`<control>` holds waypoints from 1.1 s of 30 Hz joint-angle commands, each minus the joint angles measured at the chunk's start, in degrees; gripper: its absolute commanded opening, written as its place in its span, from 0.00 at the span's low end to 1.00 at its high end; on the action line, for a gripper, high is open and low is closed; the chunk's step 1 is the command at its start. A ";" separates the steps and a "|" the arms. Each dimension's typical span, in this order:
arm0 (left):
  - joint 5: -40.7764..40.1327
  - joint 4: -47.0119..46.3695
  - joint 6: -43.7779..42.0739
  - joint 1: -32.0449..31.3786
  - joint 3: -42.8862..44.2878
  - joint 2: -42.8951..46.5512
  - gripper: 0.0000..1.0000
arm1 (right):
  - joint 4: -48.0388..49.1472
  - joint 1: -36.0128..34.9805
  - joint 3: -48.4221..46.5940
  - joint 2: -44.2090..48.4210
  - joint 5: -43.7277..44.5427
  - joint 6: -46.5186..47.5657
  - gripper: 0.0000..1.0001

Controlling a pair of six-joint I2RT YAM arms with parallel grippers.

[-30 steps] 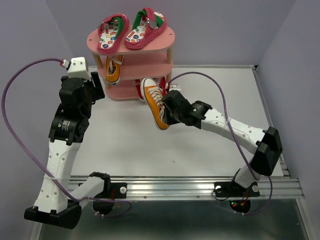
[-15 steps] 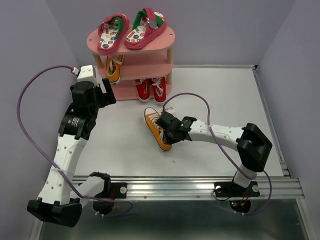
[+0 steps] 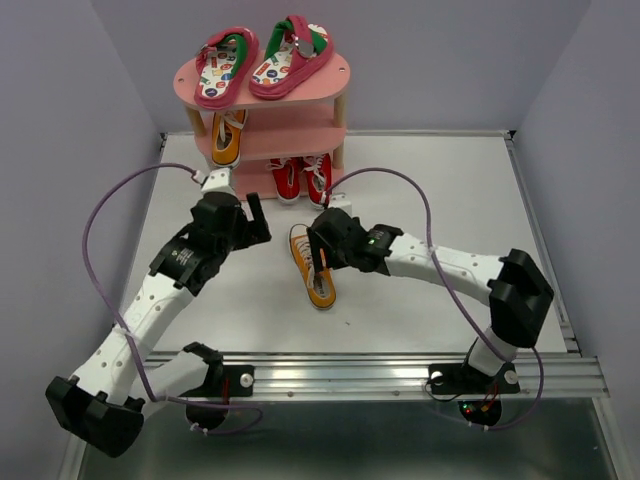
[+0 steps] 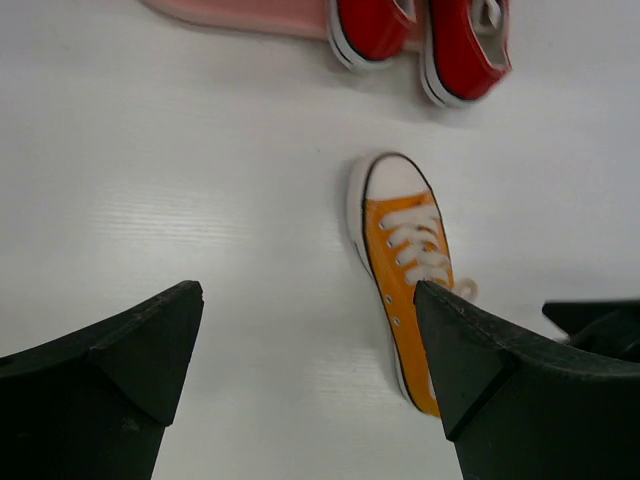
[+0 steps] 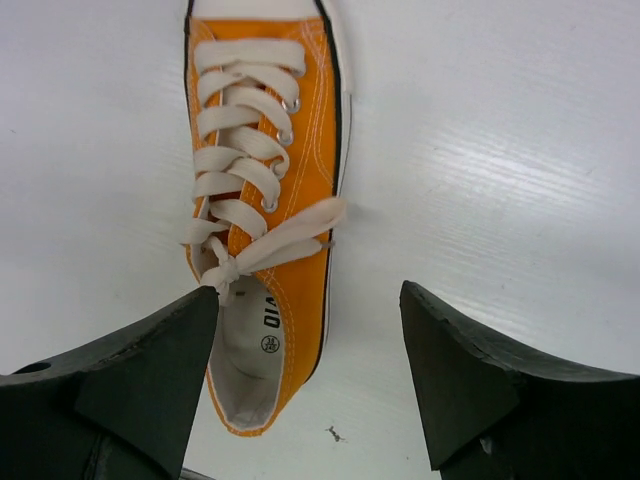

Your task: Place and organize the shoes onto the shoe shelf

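Note:
The pink shoe shelf (image 3: 330,72) stands at the back. Both pink flip-flops (image 3: 262,60) lie on its top board. One orange sneaker (image 3: 227,140) sits on the middle board and the red sneakers (image 3: 301,177) (image 4: 420,40) sit at the bottom. The other orange sneaker (image 3: 314,268) (image 5: 265,170) (image 4: 405,260) lies flat on the table, toe toward the shelf. My right gripper (image 3: 322,240) (image 5: 305,295) hovers open over its heel, gripping nothing. My left gripper (image 3: 258,222) (image 4: 308,300) is open and empty, just left of that sneaker.
The white table (image 3: 440,190) is walled by purple panels at the back and sides. A metal rail (image 3: 380,372) runs along the near edge by the arm bases. Purple cables loop above both arms.
My right gripper has brought the orange sneaker down from beside the shelf, laid it on the table and opened. My left arm has swung from the shelf toward the table's middle.

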State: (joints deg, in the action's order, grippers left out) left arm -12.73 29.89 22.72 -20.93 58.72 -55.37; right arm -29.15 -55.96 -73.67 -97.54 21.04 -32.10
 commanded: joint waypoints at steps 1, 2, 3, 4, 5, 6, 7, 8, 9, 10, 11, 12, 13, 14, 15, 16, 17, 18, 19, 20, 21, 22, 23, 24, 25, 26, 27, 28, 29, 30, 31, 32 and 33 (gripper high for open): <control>-4.93 1.22 12.22 -13.21 -3.95 1.06 0.99 | 1.46 3.13 -0.17 10.58 4.97 1.07 0.80; -5.80 1.31 14.26 -15.61 -5.27 0.36 0.99 | 1.11 5.14 0.10 11.92 6.11 1.16 0.83; -6.42 1.31 16.20 -18.07 -5.80 -0.08 0.99 | 0.59 5.16 0.37 12.98 6.56 1.25 0.83; -7.21 1.22 19.96 -20.62 -6.24 -0.69 0.99 | -0.29 7.69 0.63 14.03 6.73 1.16 0.83; -7.92 1.22 21.65 -22.99 -6.60 -1.48 0.99 | -0.65 9.02 1.41 15.00 6.74 1.25 0.84; -9.58 1.31 23.32 -27.63 -7.03 -3.40 0.99 | -0.91 11.55 1.86 16.66 6.65 1.25 0.85; -10.03 1.05 25.77 -29.76 -7.13 -4.56 0.99 | -1.09 12.71 2.47 17.37 6.56 1.33 0.86; -10.29 0.79 25.80 -31.52 -7.13 -5.87 0.99 | -1.09 13.85 3.17 17.99 6.73 1.42 0.87; -10.56 0.44 27.71 -33.20 -7.04 -8.50 0.99 | -1.26 14.82 4.31 18.95 6.82 1.86 0.87; -10.73 0.08 28.69 -36.00 -6.78 -9.74 0.99 | -1.44 15.70 4.76 19.31 6.91 1.95 0.87; -11.00 -0.70 29.57 -37.07 -6.60 -12.01 0.99 | -1.70 17.02 5.11 19.57 6.91 2.04 0.87; -11.17 -1.14 30.27 -37.78 -6.34 -13.08 0.99 | -1.79 17.03 5.38 19.84 6.91 2.21 0.87; -11.35 -1.50 32.19 -38.74 -6.42 -13.70 0.93 | -1.79 17.73 5.99 20.45 6.82 2.30 0.87; -11.35 -2.54 32.99 -38.75 -6.68 -14.40 0.89 | -1.70 17.73 6.08 20.63 6.74 2.30 0.87; -11.09 -2.99 33.79 -38.75 -7.38 -15.37 0.84 | -1.79 17.73 6.34 20.81 6.56 2.39 0.87; -11.35 -2.99 35.36 -38.75 -7.83 -15.73 0.77 | -1.79 17.73 6.52 21.07 6.39 2.39 0.87; -11.70 -2.65 36.25 -38.84 -8.27 -16.34 0.75 | -1.79 17.73 6.69 21.16 6.30 2.39 0.88; -11.96 -2.21 37.12 -38.75 -8.88 -16.61 0.74 | -1.88 17.73 6.78 21.33 6.21 2.39 0.88; -12.31 -1.77 38.79 -38.75 -9.06 -16.69 0.73 | -1.88 17.73 6.87 21.34 6.12 2.39 0.88; -12.40 -1.59 39.15 -38.84 -9.32 -16.96 0.73 | -1.88 17.73 7.05 21.51 6.12 2.39 0.88; -12.32 -1.85 39.24 -38.75 -9.93 -17.13 0.72 | -1.88 17.73 7.05 21.42 6.12 2.39 0.88; -12.49 -2.29 39.85 -38.75 -10.20 -17.31 0.71 | -1.79 17.73 7.13 21.42 5.95 2.39 0.88; -12.32 -2.81 39.68 -38.84 -10.55 -17.92 0.70 | -1.88 17.73 6.96 21.25 5.86 2.30 0.88; -12.14 -3.52 39.60 -38.84 -11.34 -18.36 0.69 | -1.88 17.73 6.96 21.07 5.68 2.30 0.88; -11.97 -4.22 39.51 -38.84 -11.52 -18.80 0.68 | -1.79 17.73 6.96 21.07 5.59 2.13 0.88; -11.97 -5.10 39.42 -38.75 -11.61 -19.76 0.67 | -1.79 17.73 6.79 20.81 5.42 2.13 0.88; -12.14 -5.28 39.42 -38.84 -11.61 -20.38 0.67 | -1.79 17.73 6.78 20.81 5.33 2.13 0.88; -12.58 -5.63 39.42 -38.84 -11.70 -20.82 0.67 | -1.79 17.73 6.78 20.63 5.16 2.04 0.88; -12.93 -5.72 39.51 -38.66 -11.70 -21.35 0.65 | -1.79 17.73 6.78 20.55 5.24 2.04 0.88; -13.45 -5.72 39.94 -38.49 -11.87 -22.31 0.64 | -1.79 17.73 6.70 20.37 5.15 2.04 0.88; -13.72 -6.50 40.12 -38.14 -12.22 -22.76 0.61 | -1.79 17.73 6.78 20.19 5.15 2.13 0.88; -13.90 -7.47 40.12 -37.79 -12.66 -23.46 0.60 | -1.79 17.73 6.87 20.11 4.98 2.04 0.88; -13.90 -8.09 39.86 -37.52 -13.36 -23.90 0.59 | -1.79 17.73 6.96 20.10 4.80 1.95 0.87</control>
State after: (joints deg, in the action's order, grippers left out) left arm -23.35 24.34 61.23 -59.33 47.35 -78.22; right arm -31.57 -38.22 -66.65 -77.80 26.11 -30.24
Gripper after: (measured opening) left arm 0.601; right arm 0.873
